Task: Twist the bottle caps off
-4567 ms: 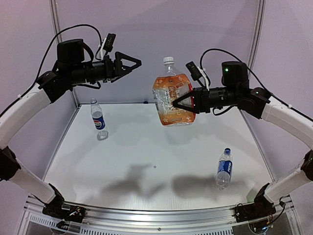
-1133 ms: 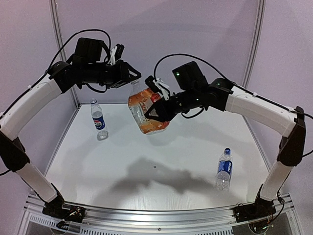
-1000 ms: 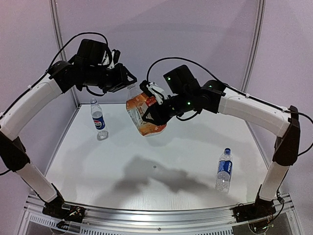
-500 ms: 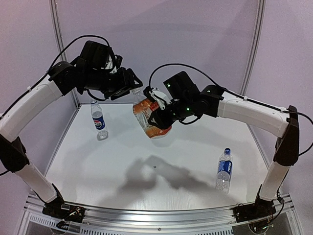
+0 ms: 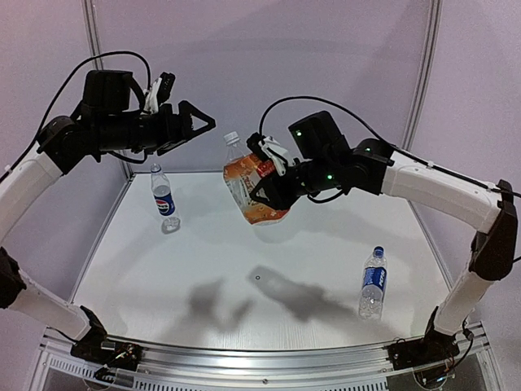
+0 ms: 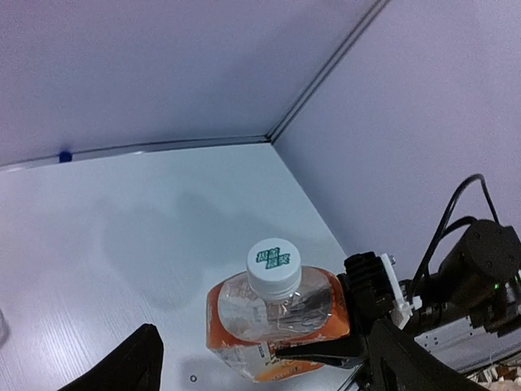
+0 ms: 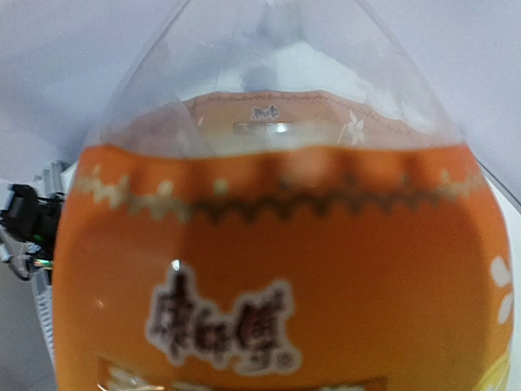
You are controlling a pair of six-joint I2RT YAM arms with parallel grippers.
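Note:
My right gripper is shut on the squat orange-labelled bottle and holds it tilted in the air above the table. Its whitish cap is on the neck and points up-left. My left gripper is open and empty, a short way left of that cap and apart from it. In the left wrist view the cap and the bottle lie between my wide-spread fingers. The label fills the right wrist view and hides the fingers. Two slim blue-labelled bottles stand, the right one with a blue cap on.
The left slim bottle stands at the table's far left, the right one at the near right. The white table is walled by panels at the back and sides. A metal rail runs along the near edge.
Half a second ago my left gripper was close around the orange bottle's cap. It has pulled back to the left and stands open. The cap is still on the bottle.

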